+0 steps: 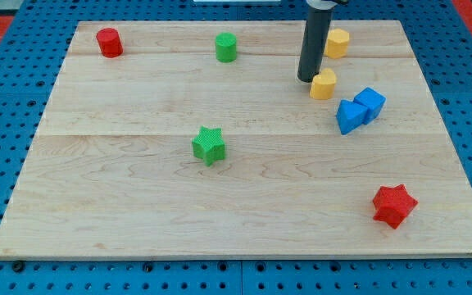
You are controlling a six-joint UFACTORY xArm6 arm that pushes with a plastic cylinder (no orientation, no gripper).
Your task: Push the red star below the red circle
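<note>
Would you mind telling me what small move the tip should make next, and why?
Probably move my tip toward the view's bottom right, to come round the far right side of the red star. The tip sits beside a yellow block near the top, far from the star, while the red circle lies at top left, so the star needs pushing leftward.

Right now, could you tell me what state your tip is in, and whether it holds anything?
My tip: no gripper, holds nothing; it rests just left of a yellow block, far from the red star.

Bright, even overhead light, sharp focus, faint short shadows under blocks, no glare on wooden board (138,205).
</note>
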